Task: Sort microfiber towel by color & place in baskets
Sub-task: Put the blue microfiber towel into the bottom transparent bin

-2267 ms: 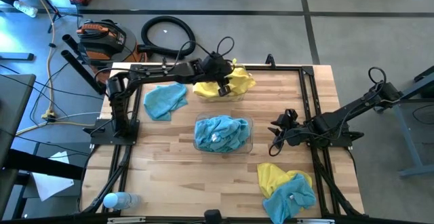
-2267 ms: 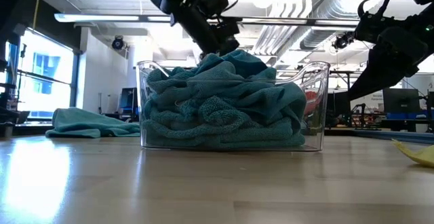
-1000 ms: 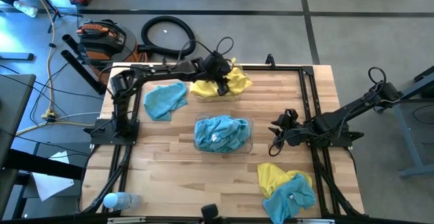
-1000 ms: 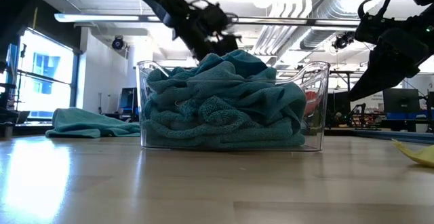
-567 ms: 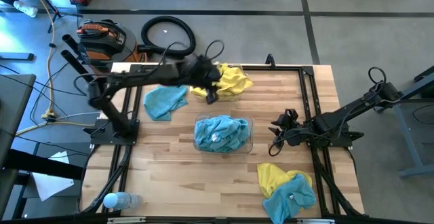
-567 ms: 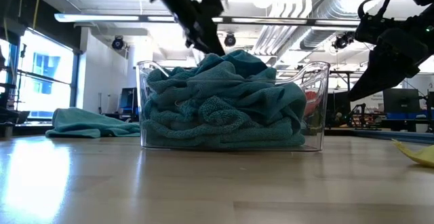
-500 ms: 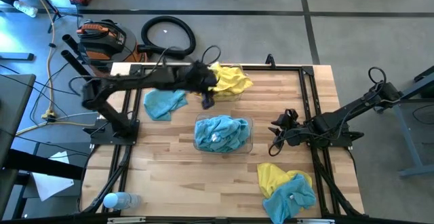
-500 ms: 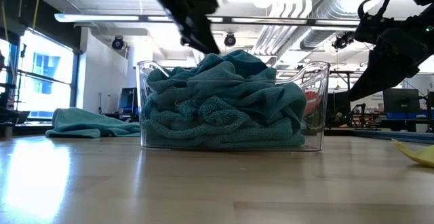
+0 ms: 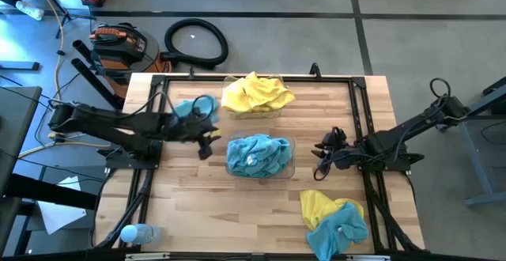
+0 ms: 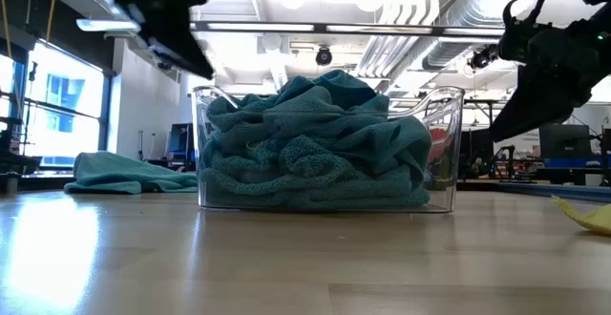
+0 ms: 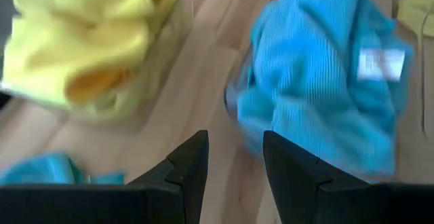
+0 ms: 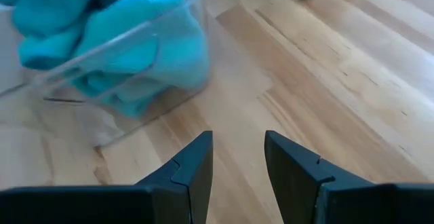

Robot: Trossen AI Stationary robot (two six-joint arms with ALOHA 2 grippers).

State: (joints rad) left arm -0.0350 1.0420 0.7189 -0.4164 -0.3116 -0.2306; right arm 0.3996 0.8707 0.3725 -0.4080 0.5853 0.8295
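A clear basket at the table's far side holds yellow towels. A second clear basket at mid-table is heaped with turquoise towels. One loose turquoise towel lies on the table's far left, partly under my left arm. A yellow towel and a turquoise one lie overlapped at the near right. My left gripper hovers open just left of the turquoise basket. My right gripper waits open just right of that basket.
A clear water bottle lies at the near left corner. Black frame rails run along the table's left, right and far edges. Bare wood shows between the turquoise basket and the near edge.
My left gripper has drawn back from over the yellow basket, swinging toward the table's left and near edges, and now hangs beside the turquoise basket. The yellow towels stay in their basket, lying bunched there.
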